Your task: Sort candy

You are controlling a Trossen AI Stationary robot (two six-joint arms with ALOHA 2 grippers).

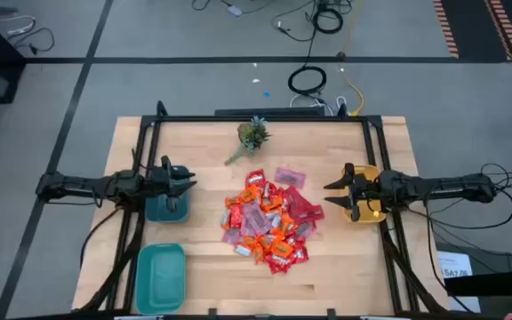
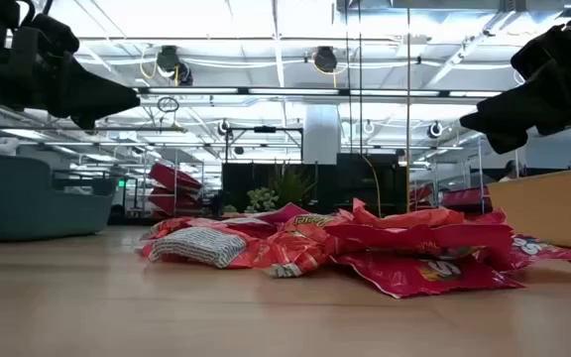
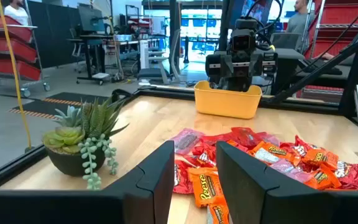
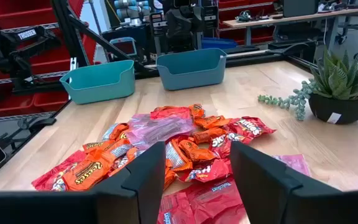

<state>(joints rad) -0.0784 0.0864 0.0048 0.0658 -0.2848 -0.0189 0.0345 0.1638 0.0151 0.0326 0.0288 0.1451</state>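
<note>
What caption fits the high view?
Both grippers, left and right, open, flanking the unsorted candy.

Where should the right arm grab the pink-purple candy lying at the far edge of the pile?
Likely from straight above, fingers across the short sides of the pink-purple candy. It lies flat on the table, mostly clear of the pile, so a level approach offers no edge.

Wooden table (image 1: 194, 276) with candy (image 1: 268, 219), three bins, potted plant (image 1: 252, 136).
</note>
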